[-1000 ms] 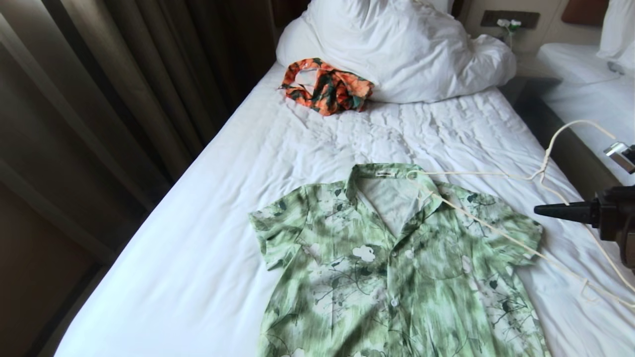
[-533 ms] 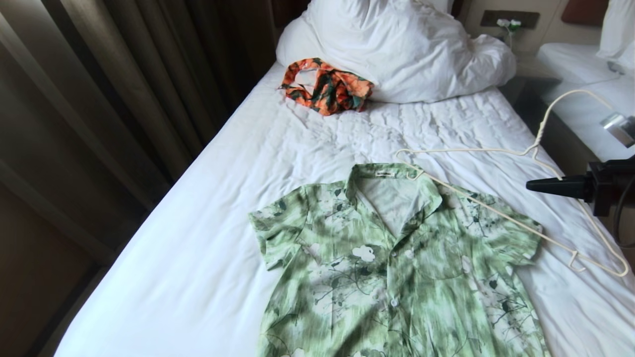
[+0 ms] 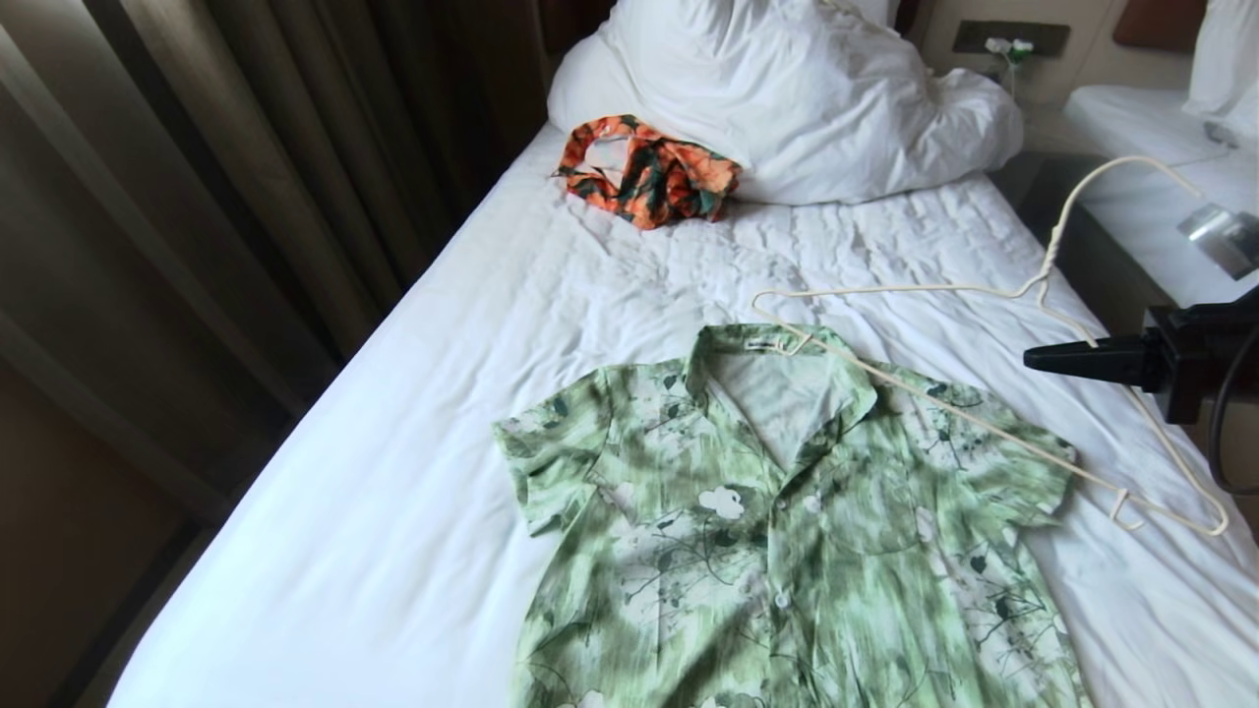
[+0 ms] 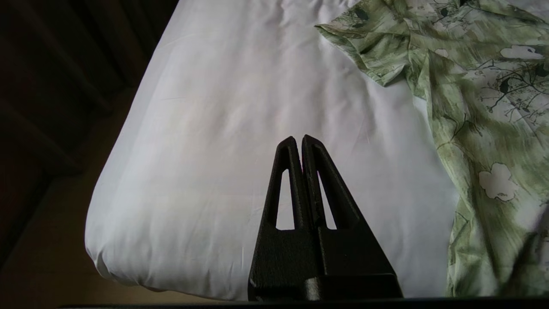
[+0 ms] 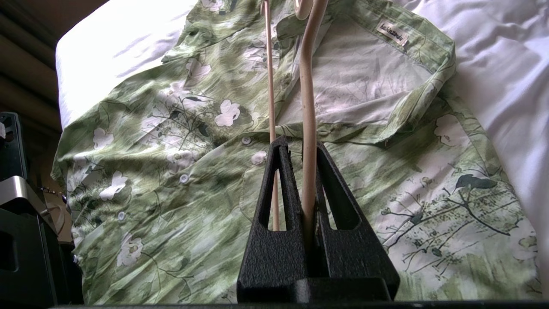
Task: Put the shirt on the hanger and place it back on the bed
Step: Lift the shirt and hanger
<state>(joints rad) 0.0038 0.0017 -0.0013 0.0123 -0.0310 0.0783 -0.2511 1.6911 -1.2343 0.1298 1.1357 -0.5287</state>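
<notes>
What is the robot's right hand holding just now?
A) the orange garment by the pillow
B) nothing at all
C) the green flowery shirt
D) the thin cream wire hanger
D: in the right wrist view the right hand is clamped on a wire of the hanger, which hangs over the collar of the shirt on the bed.

The bed (image 3: 413,413) had a wrinkly white sheet, and on it lay the green flowery shirt (image 3: 787,531) spread flat, a small orange garment (image 3: 649,172) near the top, and a big white pillow (image 3: 787,88) just beside it.
</notes>
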